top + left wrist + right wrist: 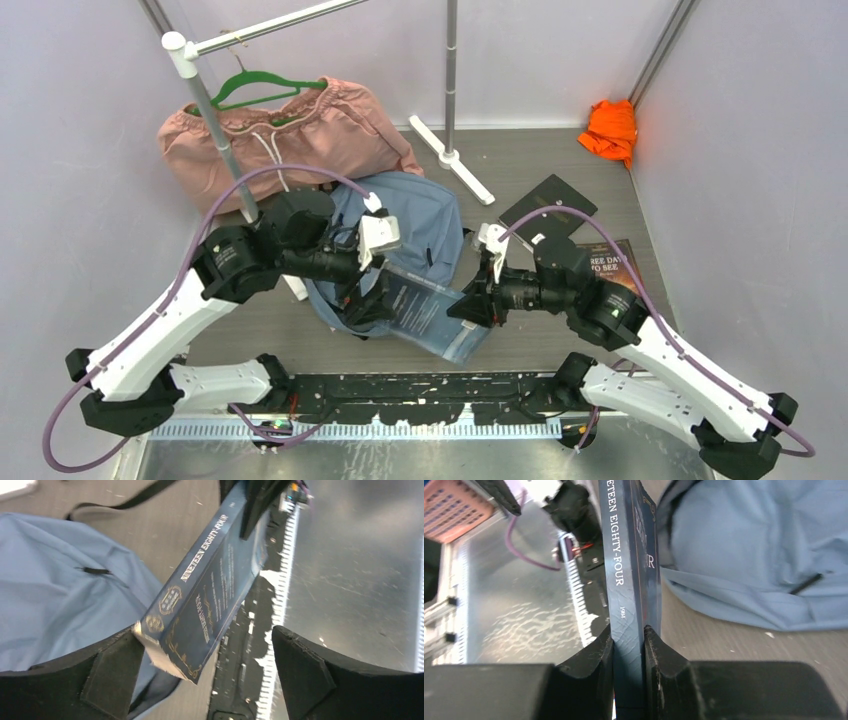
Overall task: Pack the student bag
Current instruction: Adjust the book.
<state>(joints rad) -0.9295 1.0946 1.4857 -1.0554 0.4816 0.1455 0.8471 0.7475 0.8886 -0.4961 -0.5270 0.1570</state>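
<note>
The student bag [415, 220] is a dusty-blue backpack lying on the table between the arms; it also fills the left of the left wrist view [55, 590] and the upper right of the right wrist view [744, 540]. A dark blue book, "Nineteen Eighty-Four" [435, 315], is held above the table in front of the bag. My right gripper [628, 645] is shut on the book's spine [624, 580]. My left gripper [207, 675] is open at the book's other end, where a corner of the book [200, 610] rests by its left finger [110, 680].
A pink garment [300, 135] hangs on a green hanger from the white rack [205, 100] at the back left. The rack's white foot [455, 160] lies mid-back. An orange cloth [610, 130] sits in the far right corner. A black book [548, 205] and another book [610, 265] lie at right.
</note>
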